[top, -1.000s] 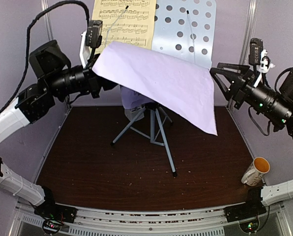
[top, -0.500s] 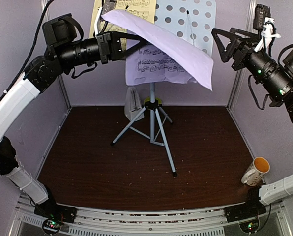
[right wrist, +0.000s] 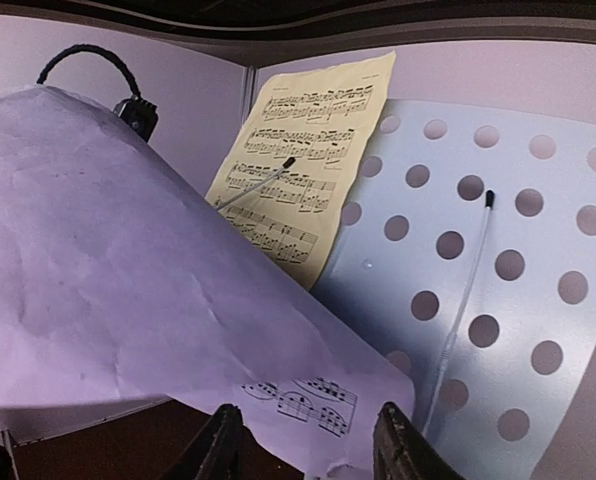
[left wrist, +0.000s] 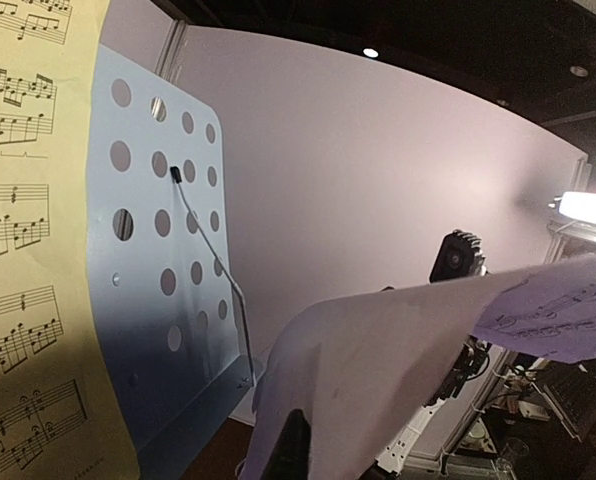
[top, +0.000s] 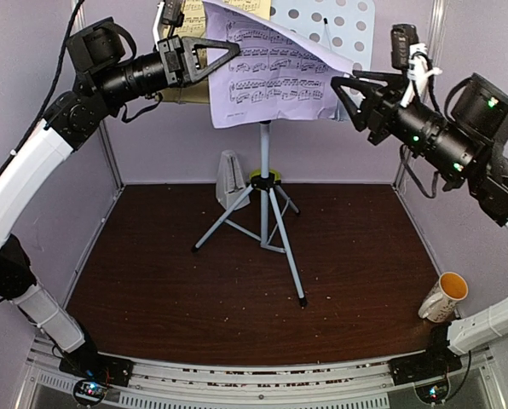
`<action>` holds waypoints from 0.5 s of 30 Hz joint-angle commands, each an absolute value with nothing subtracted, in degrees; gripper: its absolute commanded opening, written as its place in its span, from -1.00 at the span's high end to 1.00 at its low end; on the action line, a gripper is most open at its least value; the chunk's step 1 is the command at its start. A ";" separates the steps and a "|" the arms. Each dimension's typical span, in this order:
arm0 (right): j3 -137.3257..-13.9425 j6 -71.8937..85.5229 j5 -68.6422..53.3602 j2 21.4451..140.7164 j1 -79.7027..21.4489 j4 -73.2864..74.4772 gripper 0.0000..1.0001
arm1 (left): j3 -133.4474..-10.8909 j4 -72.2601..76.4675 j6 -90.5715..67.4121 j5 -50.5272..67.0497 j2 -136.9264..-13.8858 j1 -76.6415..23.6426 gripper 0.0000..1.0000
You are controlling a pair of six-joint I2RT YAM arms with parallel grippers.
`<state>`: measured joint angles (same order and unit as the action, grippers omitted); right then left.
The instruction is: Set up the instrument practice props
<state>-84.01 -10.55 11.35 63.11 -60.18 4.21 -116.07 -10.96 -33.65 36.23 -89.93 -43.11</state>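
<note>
A white perforated music stand [top: 343,34] on a grey tripod [top: 263,213] is seen upright at the far middle, with a yellow sheet of printed music [right wrist: 308,170] laid against its left half, a lilac sheet [top: 271,81] held up curled in front of it, and a small white pyramid metronome [top: 230,181] stood just left of the tripod.

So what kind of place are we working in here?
Likely a robot test booth: plain lilac wall panels enclose a dark brown tabletop where a white perforated music stand stands.

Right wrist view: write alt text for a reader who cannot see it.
A lilac sheet of music droops across the foreground, its printed corner inside the open right claw. Behind, a yellow sheet sits on the white perforated music stand.
</note>
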 commanded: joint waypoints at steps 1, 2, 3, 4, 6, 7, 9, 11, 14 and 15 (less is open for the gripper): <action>-94.80 -10.83 6.35 70.97 -60.31 0.30 0.11 | -117.58 -10.76 -33.69 36.23 -90.30 -43.08 1.00; -97.57 -11.46 7.09 72.90 -60.28 -0.39 0.11 | -117.13 -11.19 -33.28 35.76 -90.03 -43.11 1.00; -101.17 -12.03 7.53 74.60 -60.23 -0.92 0.11 | -116.64 -11.55 -32.92 35.20 -89.70 -43.15 1.00; -103.95 -12.82 7.94 76.55 -60.17 -1.11 0.12 | -116.27 -12.05 -32.46 34.78 -89.35 -43.08 1.00; -108.50 -14.43 9.47 80.07 -59.82 -1.98 0.11 | -116.26 -13.01 -31.45 34.09 -88.91 -43.07 1.00; -110.40 -15.21 10.31 81.77 -59.41 -2.60 0.11 | -116.40 -13.54 -30.90 33.62 -88.74 -43.09 1.00; -114.10 -15.51 11.76 85.04 -58.05 -2.88 0.11 | -117.24 -14.85 -29.42 32.18 -88.45 -43.07 1.00; -117.68 -14.83 12.56 87.99 -56.30 -2.29 0.08 | -119.11 -16.90 -27.61 30.19 -88.61 -43.02 1.00; -121.66 -13.78 12.87 91.42 -53.73 -1.62 -0.01 | -123.60 -20.35 -26.21 28.32 -90.16 -42.26 1.00; -122.54 -13.35 12.51 92.29 -52.85 -1.35 -0.04 | -125.01 -21.19 -26.36 27.80 -90.88 -41.71 1.00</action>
